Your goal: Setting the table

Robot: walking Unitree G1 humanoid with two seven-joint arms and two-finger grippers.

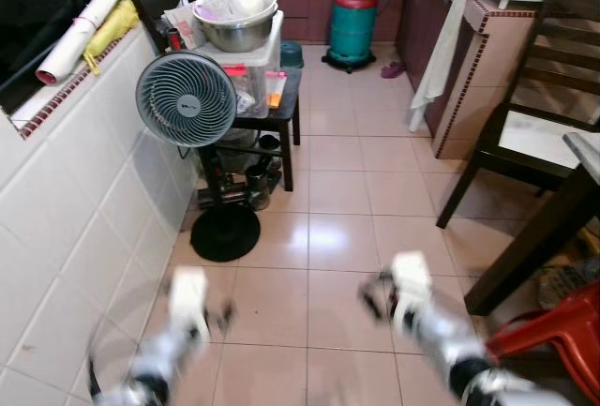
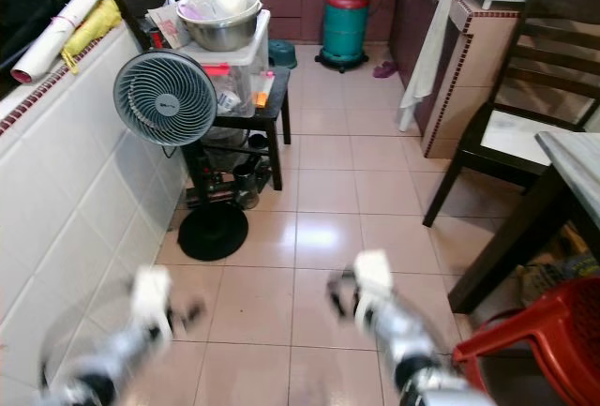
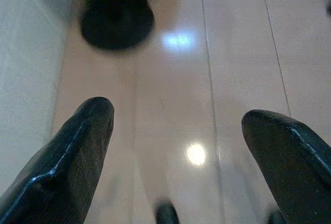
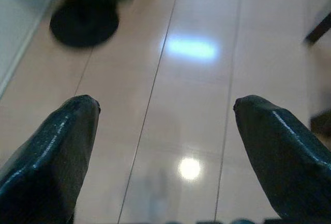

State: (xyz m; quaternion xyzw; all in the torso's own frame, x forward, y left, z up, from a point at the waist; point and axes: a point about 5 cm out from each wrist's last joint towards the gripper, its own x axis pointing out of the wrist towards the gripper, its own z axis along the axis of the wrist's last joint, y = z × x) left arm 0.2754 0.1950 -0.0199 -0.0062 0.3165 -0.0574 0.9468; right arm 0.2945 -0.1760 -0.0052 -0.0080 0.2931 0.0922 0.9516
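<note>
The dining table [image 2: 572, 157], pale-topped on dark wooden legs, stands at the right edge with a dark wooden chair [image 1: 553, 78] behind it. A metal bowl [image 1: 236, 22] holding white things rests on a clear plastic box on a dark chair at the back left. Both arms reach forward low over the tiled floor, blurred in the eye views. My left gripper [image 3: 178, 113] is open with only floor between its fingers. My right gripper [image 4: 166, 102] is open too, and holds nothing. In the left eye view the left gripper [image 1: 211, 317] is near the wall and the right gripper [image 1: 375, 293] near the middle.
A standing fan [image 1: 186, 99] with a round black base [image 1: 225, 233] is ahead on the left, by the white tiled wall [image 1: 66, 209]. A red plastic chair [image 1: 553, 340] sits at the lower right. A green gas cylinder [image 1: 352, 22] stands far back beside a counter [image 1: 478, 59].
</note>
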